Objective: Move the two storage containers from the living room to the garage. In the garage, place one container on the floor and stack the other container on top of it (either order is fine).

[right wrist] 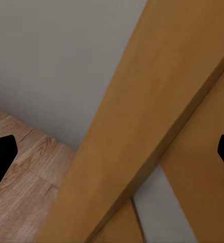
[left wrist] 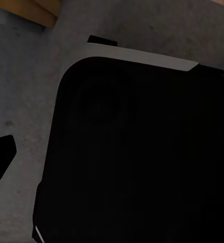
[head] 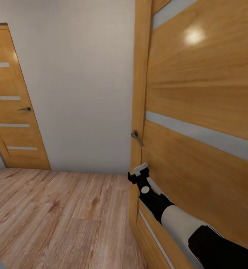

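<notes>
The two storage containers are out of view; I am in a hallway with a light wood-plank floor (head: 64, 216). My right arm reaches forward, and the right gripper (head: 139, 172) sits just below the lever handle (head: 137, 137) of a wooden door (head: 198, 112) at the right. Seen from the right wrist, the right gripper (right wrist: 112, 157) is open and empty, facing the door's edge post (right wrist: 142, 126). From the left wrist, one dark fingertip (left wrist: 0, 157) sits far out at the frame's edge above a grey surface, beside my black base (left wrist: 142, 152).
The door with grey glass strips stands very close on my right. A second, closed wooden door (head: 11, 104) with a dark handle (head: 25, 109) is at the far left. Between them runs a plain grey wall (head: 79, 93).
</notes>
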You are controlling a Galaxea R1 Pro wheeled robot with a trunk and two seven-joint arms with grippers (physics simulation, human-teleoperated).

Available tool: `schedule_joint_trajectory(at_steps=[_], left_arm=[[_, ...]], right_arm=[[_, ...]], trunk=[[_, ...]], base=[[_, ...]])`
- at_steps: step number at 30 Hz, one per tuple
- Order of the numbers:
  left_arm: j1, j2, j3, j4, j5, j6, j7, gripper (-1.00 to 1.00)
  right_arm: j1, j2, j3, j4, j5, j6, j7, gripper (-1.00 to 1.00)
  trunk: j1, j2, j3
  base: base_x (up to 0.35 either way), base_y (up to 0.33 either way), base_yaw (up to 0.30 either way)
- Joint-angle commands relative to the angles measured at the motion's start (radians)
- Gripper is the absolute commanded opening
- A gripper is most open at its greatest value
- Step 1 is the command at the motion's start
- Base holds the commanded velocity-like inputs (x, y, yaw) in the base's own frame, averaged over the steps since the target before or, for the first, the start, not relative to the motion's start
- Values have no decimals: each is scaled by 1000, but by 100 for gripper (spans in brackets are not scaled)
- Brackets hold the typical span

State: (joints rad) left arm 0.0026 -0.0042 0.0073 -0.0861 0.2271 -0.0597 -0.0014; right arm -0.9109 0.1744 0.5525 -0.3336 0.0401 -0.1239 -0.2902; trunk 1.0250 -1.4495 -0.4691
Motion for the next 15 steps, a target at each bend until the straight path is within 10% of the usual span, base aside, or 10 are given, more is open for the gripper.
schedule_joint_trajectory(at_steps=[1, 15], left_arm=[[0, 0, 0, -1, 6, -2, 0, 100], [0, 0, 0, -1, 6, -2, 0, 100]], right_arm=[[-1, 0, -11, 2, 1, -1, -10, 100], [-26, -75, -106, -2, 0, 1, -10, 100]], trunk=[[0, 0, -1], [0, 0, -1]], base=[[0, 0, 0], [0, 0, 0]])
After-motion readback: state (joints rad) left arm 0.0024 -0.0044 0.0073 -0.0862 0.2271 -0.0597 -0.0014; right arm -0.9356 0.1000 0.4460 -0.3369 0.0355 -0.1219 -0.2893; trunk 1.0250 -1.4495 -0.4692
